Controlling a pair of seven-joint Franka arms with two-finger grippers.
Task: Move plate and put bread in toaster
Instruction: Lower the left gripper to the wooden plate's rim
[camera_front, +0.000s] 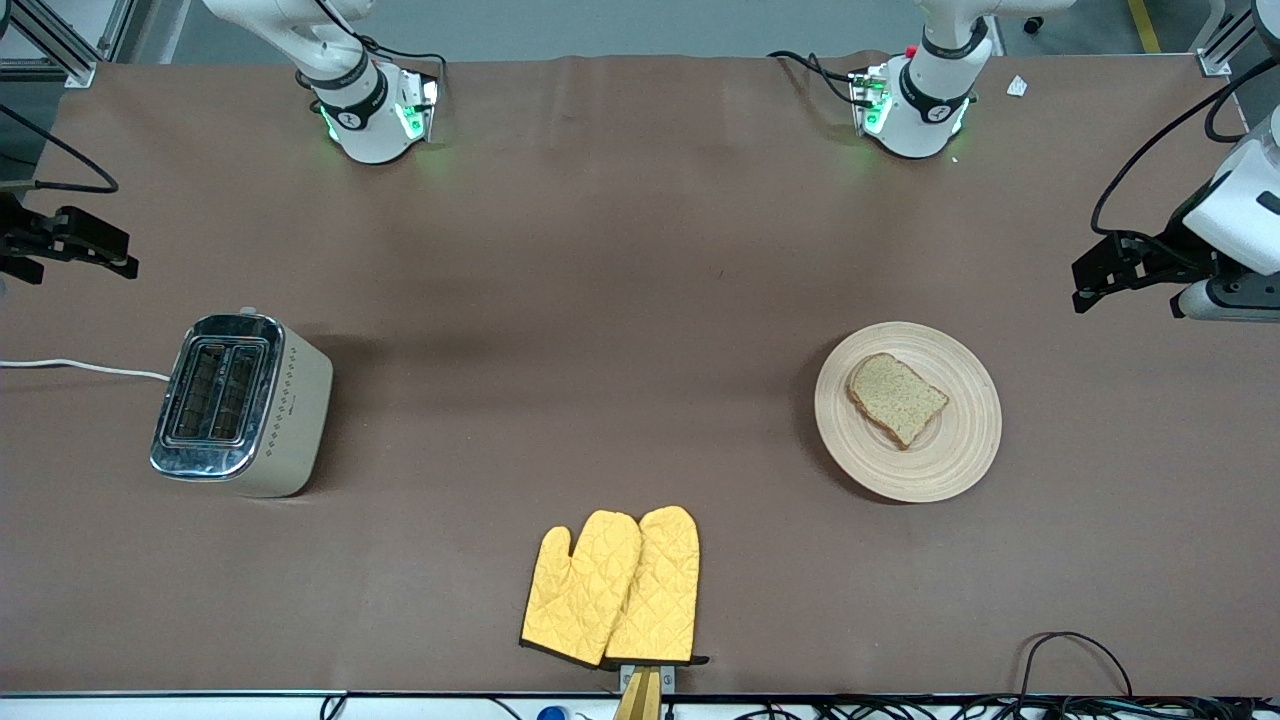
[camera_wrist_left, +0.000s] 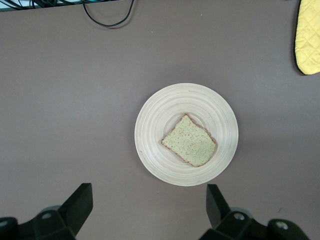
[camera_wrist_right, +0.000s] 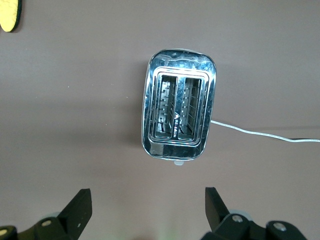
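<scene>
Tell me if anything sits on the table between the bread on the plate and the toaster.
Nothing visible does. The bread lies on the plate toward the left arm's end, the toaster toward the right arm's end, with bare table between. The yellow oven mitts lie nearer the front camera, off that line.

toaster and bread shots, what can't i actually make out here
- Underside of the brown wholegrain bread slice: hidden against the round beige wooden plate in every view.
- Bottoms of the chrome-topped cream toaster slots: dark in the right wrist view.
- White cord: plug cut off by the front view's edge.
</scene>
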